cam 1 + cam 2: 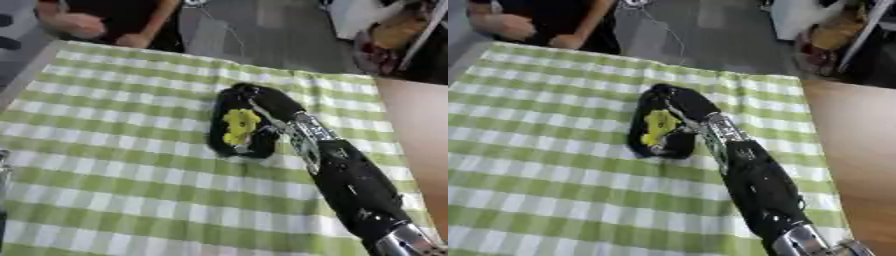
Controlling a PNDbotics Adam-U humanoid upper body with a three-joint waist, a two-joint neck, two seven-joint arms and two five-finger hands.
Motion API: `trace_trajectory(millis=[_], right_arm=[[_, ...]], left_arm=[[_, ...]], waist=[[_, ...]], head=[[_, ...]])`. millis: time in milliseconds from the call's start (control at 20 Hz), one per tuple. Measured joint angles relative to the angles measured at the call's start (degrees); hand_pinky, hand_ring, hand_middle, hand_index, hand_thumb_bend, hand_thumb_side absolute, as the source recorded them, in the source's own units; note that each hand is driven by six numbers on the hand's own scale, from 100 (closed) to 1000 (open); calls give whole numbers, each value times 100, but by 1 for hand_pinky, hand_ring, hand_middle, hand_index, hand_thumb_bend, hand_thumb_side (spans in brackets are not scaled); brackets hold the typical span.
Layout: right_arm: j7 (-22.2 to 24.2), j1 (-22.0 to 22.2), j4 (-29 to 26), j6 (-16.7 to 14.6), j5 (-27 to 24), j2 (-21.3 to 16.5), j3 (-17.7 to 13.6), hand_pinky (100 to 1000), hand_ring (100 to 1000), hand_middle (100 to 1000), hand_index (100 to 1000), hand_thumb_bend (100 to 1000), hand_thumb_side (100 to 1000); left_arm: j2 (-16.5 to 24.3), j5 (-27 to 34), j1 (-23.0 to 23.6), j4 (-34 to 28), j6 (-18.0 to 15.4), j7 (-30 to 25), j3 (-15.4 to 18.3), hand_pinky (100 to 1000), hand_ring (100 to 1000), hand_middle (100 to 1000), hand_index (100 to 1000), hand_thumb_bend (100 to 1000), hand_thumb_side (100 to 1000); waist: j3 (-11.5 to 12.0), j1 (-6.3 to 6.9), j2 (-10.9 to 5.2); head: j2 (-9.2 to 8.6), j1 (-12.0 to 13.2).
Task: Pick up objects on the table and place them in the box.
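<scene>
- Right hand (pixel 249 117): black, fingers nearly fully open at a yellow object (pixel 239 126); reaches in from the lower right, forearm black with a silver joint near the wrist and another at the lower edge.
- Yellow object: small, bright, lumpy in outline; what it is cannot be made out. Sits by the open right hand's fingers, over the middle of the worktop (pixel 105 165), slightly right of centre.
- Worktop: covered by a green-and-white check cloth (pixel 544 200), lying askew in both views, far edge running from upper left down toward the right.
- Left hand: only a sliver of dark and silver hardware (pixel 3 170) shows at the left edge in the left eye view; whether this is the hand, and how its fingers stand, cannot be told.
- Wooden surface (pixel 855 165): bare, brownish, just beside the cloth along its right edge.
- Floor (pixel 702 35): grey, beyond the far edge of the worktop.
- Clutter (pixel 394 35): white, red and tan items at the upper right, off the worktop, too blurred to identify.
</scene>
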Motion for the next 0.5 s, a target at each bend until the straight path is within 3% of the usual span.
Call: trace_trajectory(millis=[500], right_arm=[[13, 1, -61, -5, 0, -2, 1, 997, 966, 996, 994, 1000, 592]], left_arm=[[0, 0, 0, 0, -4, -5, -1, 523, 633, 771, 864, 289, 837]], waist=[[-1, 0, 0]], head=[[0, 3]])
